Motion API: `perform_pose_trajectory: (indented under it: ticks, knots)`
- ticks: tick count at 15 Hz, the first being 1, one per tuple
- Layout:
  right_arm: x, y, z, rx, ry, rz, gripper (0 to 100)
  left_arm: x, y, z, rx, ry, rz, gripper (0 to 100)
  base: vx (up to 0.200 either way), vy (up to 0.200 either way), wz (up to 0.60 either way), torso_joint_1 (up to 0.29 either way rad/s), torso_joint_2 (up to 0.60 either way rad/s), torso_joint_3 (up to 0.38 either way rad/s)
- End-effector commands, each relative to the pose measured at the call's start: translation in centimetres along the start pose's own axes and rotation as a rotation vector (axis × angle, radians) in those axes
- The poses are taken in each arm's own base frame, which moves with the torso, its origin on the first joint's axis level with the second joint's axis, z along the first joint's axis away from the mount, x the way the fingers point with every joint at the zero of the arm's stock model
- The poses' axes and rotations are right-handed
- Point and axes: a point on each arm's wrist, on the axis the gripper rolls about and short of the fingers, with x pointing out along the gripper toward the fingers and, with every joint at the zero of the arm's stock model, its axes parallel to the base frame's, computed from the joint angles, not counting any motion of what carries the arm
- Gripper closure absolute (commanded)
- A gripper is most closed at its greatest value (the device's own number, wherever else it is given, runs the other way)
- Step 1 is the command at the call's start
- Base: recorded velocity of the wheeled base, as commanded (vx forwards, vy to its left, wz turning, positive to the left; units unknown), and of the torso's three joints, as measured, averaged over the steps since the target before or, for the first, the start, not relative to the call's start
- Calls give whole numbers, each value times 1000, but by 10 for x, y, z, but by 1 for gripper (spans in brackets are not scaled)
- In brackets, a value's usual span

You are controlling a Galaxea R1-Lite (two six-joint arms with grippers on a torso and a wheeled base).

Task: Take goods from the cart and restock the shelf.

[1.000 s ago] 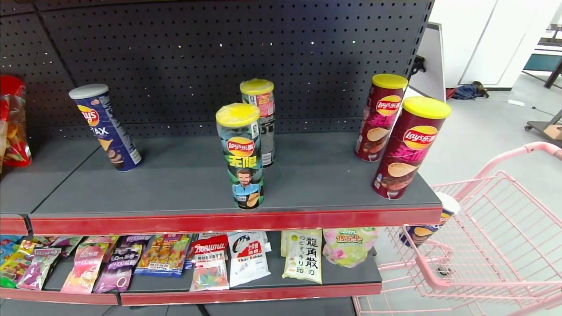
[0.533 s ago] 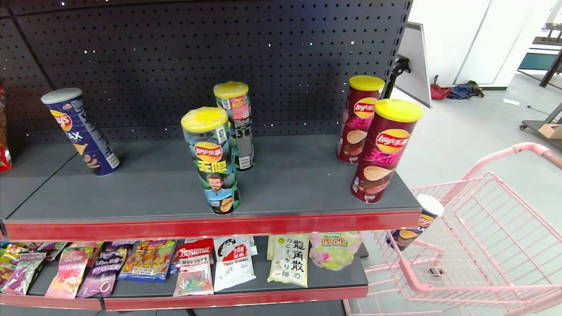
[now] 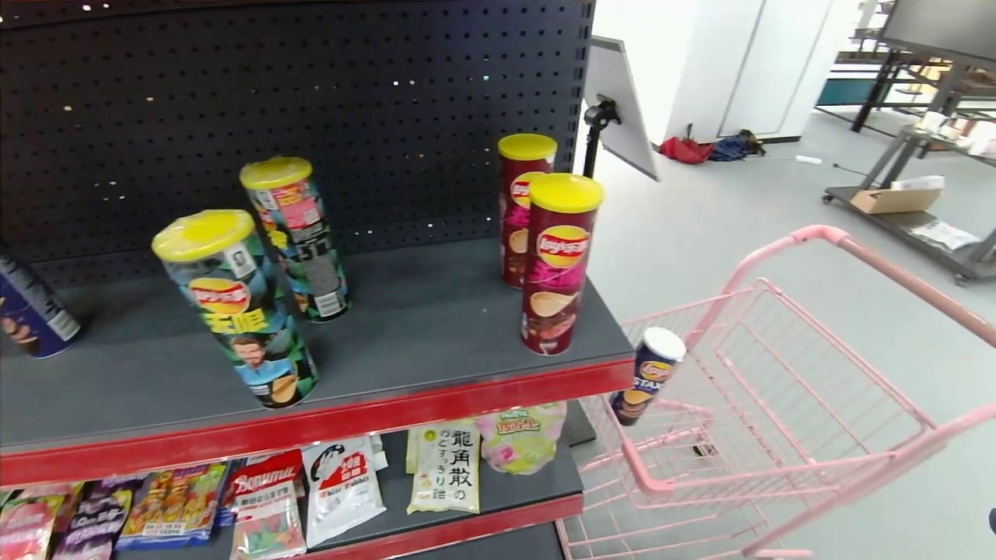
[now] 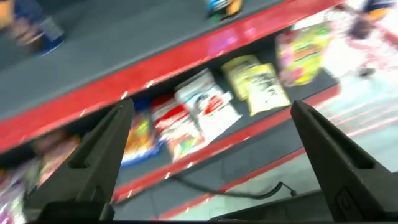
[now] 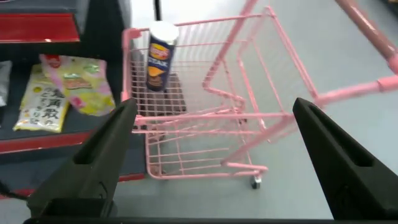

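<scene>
Right gripper: fingers spread wide, nothing between them, poised above the floor in front of the pink cart. Left gripper: likewise wide and empty, facing the lower shelf's snack bags.

Object of the task: one blue can with a white lid, leaning in the cart's corner nearest the shelving, against the wire wall. In the head view it lies just below and beside the end of the red shelf lip.

Likely hazards:
- The wire walls close in on two sides of the can, so a finger may catch the mesh.
- A lift that strays toward the shelving may meet the shelf lip or the front maroon can, which stands near the board's end corner and could topple.
- The can's tilt could let it slip in a grasp taken low.

Free room: the cart's top is open. On the upper board, a bare stretch lies between the green cans and the maroon pair.
</scene>
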Motion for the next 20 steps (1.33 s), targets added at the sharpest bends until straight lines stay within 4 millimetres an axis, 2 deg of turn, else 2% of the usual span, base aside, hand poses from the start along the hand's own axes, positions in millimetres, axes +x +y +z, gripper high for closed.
perform_pose_trajectory:
  ticks: [1, 5, 11, 16, 20]
  knots:
    - [0, 0, 0, -1, 2, 2, 0, -1, 0, 0, -1, -6, 3, 0, 0, 0, -600, 2, 2, 7]
    - [0, 0, 0, -1, 2, 2, 0, -1, 0, -2, -1, -11, -2, 0, 0, 0, -600, 1, 6, 0]
    - [1, 0, -3, 0, 7, -10, 0, -5, 2, -9, 4, -51, -35, 0, 0, 0, 0, -13, 33, 20]
    - [0, 2, -13, -9, 18, -1, 0, -4, 0, -23, 31, -54, -20, 0, 0, 0, 0, -136, 355, 206]
    - [0, 2, -20, -10, 22, 0, 0, -2, -1, -26, 70, -40, -20, 0, 0, 0, 0, -148, 384, 240]
